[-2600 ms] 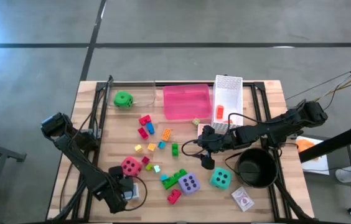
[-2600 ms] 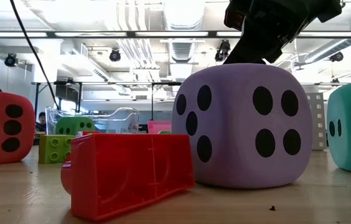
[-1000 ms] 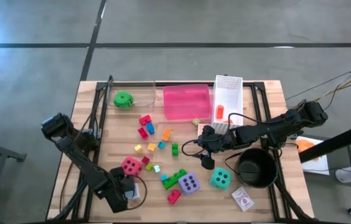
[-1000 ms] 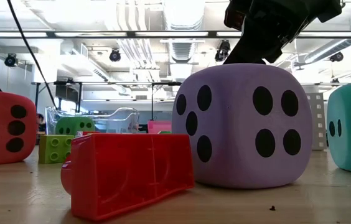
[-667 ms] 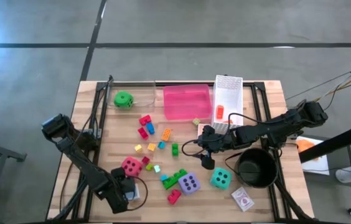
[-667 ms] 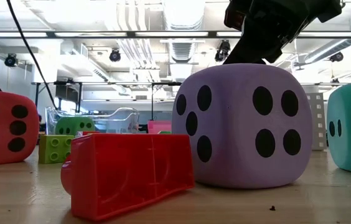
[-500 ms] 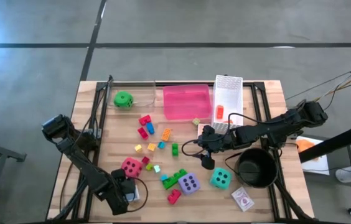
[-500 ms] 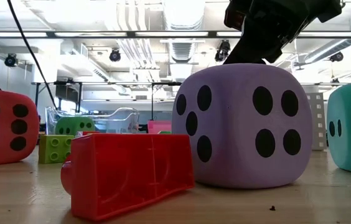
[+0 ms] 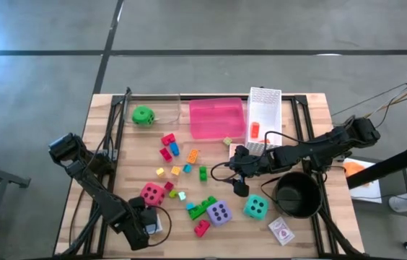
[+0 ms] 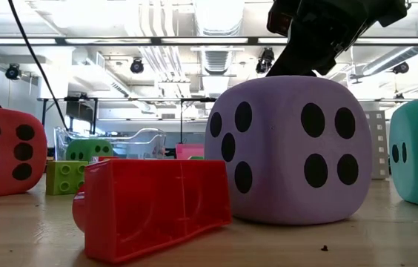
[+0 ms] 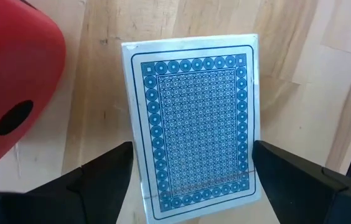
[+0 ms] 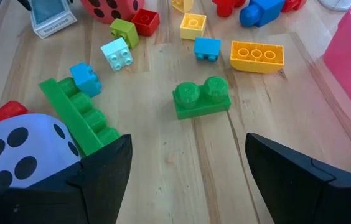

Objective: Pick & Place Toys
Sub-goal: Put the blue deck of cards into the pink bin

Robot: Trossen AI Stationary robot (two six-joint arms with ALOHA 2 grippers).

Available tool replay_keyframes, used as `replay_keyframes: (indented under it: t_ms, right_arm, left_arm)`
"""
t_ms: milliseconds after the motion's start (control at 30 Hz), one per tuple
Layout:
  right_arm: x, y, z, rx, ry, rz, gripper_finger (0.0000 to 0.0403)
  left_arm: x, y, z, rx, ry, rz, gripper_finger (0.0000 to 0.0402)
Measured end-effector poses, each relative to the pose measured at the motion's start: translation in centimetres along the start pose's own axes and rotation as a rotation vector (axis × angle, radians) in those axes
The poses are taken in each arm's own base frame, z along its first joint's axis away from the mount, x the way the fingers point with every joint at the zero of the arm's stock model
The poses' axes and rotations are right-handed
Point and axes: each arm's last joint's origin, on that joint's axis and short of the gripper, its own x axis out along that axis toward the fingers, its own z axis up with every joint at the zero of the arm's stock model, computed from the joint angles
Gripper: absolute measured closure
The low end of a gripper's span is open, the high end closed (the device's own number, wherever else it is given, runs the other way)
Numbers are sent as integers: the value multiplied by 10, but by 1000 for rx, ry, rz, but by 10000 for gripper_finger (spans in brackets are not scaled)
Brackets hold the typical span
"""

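Left tool [image 11: 191,165] wide apart, straddling blue card pack [image 11: 194,121] flat on bench [image 11: 294,56], touching unclear, red die [image 11: 10,93] cut off beside, right tool [image 12: 188,171] wide, empty, over green brick [image 12: 201,98], purple die [image 12: 23,152] partly hidden.

No readable text, labels or numbers anywhere.

table [image 12: 182,162]: matt wood | green brick [image 12: 201,98]: glossy plastic | card pack [image 11: 194,118]: glossy

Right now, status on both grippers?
Left gripper open, straddling blue card pack beside red die. Right gripper open over green brick. Nothing held.
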Motion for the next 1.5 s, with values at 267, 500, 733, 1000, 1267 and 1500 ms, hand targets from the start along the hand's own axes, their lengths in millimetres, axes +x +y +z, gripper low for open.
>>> replay_keyframes:
  t_ms: [267,500,733,1000,1267,1500]
  right_arm:
    - [0,0,0,0,0,0,97]
    - [0,0,0,0,0,0,97]
    - [0,0,0,0,0,0,97]
    - [0,0,0,0,0,0,97]
    - [0,0,0,0,0,0,97]
    - [0,0,0,0,0,0,97]
  left_arm:
    - [0,0,0,1,-8,1,71]
    - [1,0,0,9,-11,-1,71]
    - [1,-1,1,11,-18,-4,126]
    - [0,-2,2,24,-25,-19,243]
    - [1,0,1,29,-20,8,310]
    - [1,1,1,39,-17,16,387]
